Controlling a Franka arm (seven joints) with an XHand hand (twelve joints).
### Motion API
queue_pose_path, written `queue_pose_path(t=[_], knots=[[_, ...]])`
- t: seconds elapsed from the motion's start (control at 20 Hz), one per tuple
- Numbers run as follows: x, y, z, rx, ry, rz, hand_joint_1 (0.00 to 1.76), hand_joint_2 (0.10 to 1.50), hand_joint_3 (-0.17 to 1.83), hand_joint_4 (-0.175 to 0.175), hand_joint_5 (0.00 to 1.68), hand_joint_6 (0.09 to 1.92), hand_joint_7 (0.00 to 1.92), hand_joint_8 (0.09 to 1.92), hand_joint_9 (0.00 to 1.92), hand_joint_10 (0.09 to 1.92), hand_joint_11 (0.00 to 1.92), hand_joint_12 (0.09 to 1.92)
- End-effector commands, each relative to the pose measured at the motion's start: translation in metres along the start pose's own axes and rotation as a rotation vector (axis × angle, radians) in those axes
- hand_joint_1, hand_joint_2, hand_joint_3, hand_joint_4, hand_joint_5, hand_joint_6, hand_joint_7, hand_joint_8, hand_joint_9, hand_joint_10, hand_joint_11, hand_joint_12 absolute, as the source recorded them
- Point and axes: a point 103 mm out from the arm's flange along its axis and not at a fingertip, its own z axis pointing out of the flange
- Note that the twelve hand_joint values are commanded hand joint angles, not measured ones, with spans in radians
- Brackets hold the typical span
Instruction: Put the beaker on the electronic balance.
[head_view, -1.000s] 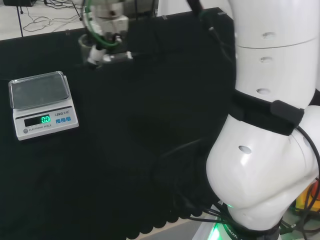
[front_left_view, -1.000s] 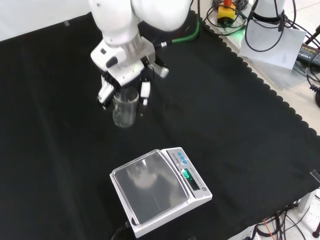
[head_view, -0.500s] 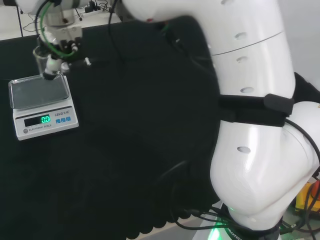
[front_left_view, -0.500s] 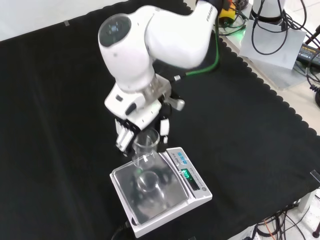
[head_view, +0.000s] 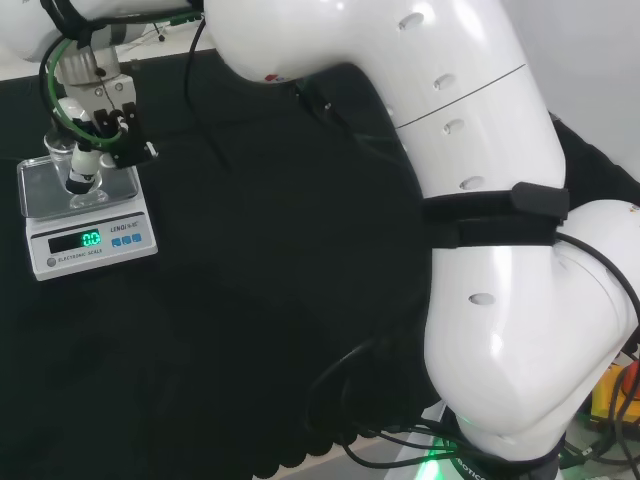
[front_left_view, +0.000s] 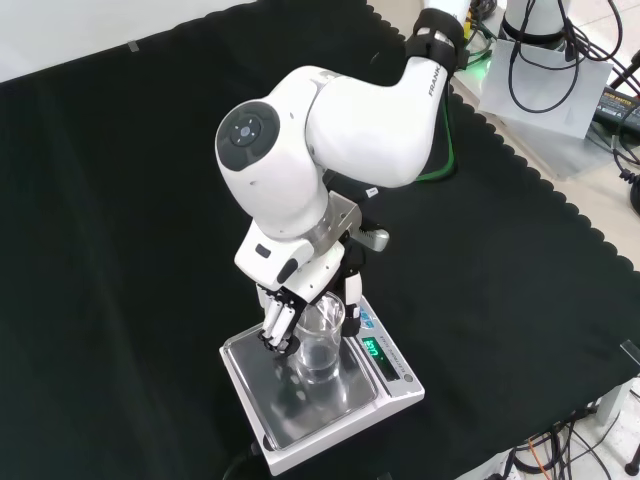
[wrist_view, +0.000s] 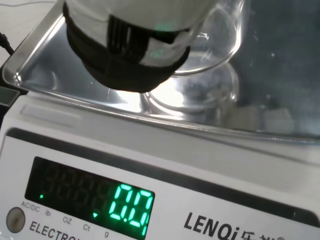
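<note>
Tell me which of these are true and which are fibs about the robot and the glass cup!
1. The hand is wrapped around the beaker. True.
2. The beaker is over the scale's shiny tray. True.
3. The beaker is lying on its side on the black cloth. False: it is upright, above the scale.
4. The beaker is full of orange juice. False: it looks clear and empty.
5. The scale's green display is lit. True.
</note>
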Motion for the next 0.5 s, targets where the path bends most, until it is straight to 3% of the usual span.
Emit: queue_pose_path(t=[0.05,0.3,0.35,0.4,0.5], knots=[[0.0012,0.0035,0.0093,0.024,-0.005,0.005,1.17,0.84,0.87,-0.009,0.74,1.55,0.83,1.64,1.05,1.34,1.17,1.04],[0.0008,0.0067,0.0158,0.05,0.003,-0.001,1.17,0.88,0.79,-0.03,0.7,1.54,0.84,1.6,1.04,1.32,1.21,1.03],[0.0004,0.0075,0.0158,0.069,0.002,-0.009,1.17,0.81,0.82,-0.072,0.63,1.55,0.79,1.62,1.03,1.31,1.24,1.01],[0.0,0.0083,0.0154,0.094,-0.001,-0.013,1.16,0.71,0.88,-0.088,0.49,1.53,0.72,1.59,1.01,1.26,1.22,1.03],[-0.002,0.0086,0.0133,0.117,0.0,-0.012,1.09,0.53,0.97,-0.064,0.18,0.98,0.53,1.4,0.88,1.11,1.01,1.14]])
